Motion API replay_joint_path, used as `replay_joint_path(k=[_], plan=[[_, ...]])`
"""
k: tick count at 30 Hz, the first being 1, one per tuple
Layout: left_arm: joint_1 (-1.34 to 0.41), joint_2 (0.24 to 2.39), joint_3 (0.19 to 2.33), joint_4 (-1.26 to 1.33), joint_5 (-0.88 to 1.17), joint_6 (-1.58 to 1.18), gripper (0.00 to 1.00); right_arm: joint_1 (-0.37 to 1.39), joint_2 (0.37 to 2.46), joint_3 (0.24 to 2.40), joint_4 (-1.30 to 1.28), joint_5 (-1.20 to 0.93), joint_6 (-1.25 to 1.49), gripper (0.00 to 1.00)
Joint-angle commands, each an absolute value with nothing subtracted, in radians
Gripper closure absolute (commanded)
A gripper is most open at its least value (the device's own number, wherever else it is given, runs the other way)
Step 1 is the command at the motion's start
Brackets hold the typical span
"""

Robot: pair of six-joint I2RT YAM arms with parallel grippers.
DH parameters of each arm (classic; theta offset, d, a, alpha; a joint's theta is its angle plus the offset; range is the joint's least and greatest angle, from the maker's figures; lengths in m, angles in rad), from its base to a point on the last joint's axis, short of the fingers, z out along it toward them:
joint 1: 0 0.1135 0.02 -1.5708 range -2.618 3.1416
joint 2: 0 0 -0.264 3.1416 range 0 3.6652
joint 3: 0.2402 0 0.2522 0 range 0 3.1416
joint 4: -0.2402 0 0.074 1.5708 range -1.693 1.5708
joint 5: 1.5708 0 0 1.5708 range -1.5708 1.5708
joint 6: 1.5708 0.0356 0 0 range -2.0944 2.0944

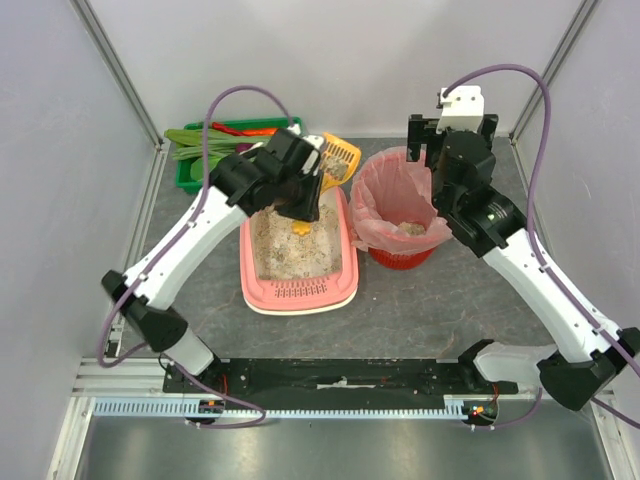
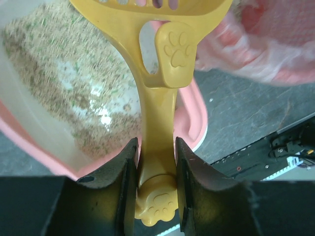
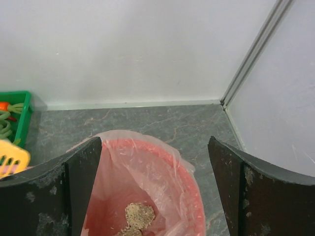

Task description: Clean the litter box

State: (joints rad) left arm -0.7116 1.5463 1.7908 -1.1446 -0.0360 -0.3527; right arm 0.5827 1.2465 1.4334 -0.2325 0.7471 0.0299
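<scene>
From above, we see the left jaws holding a yellow scoop out over the far end of the litter box, which sits on the surface between the two arms with a red bin just beside it on the right. We judge the step to be carrying a scoopful across to the bin. To do it well, we should hold the scoop level, lift it clear of the box rim and the bag, and tip it only once its head is well over the bin's mouth. The right jaws hang above the far side of the bin.

From the left wrist, the jaws are clamped on the scoop's handle near its paw-print end, one finger pressed against each side. Below lies the litter, scraped thin in patches.

From the right wrist, the jaws stand wide apart, holding and touching nothing. The bin lies between them and below, with clumps already at the bottom of the bag. A corner of the scoop shows at the left edge, near a green crate.
</scene>
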Motion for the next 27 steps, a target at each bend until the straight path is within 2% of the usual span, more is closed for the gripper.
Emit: replay_joint_path(k=[1,10,15,27], plan=[[-0.759,1.692,2.052,-1.246,-0.095,-0.319,0.98,0.586,1.198,1.401,-0.169,0.796,0.008,0.02],[-0.851,1.931,2.367,-1.364,-0.186,-0.249,0.98,0.588,1.112,1.316,-0.137,0.844,0.008,0.02],[-0.874,1.960,2.384,-1.361,-0.245,-0.226,0.98,0.588,1.068,1.285,-0.135,0.868,0.008,0.02],[-1.012,2.017,2.382,-1.365,-0.603,-0.143,0.98,0.586,1.048,1.256,-0.100,0.882,-0.034,0.02]])
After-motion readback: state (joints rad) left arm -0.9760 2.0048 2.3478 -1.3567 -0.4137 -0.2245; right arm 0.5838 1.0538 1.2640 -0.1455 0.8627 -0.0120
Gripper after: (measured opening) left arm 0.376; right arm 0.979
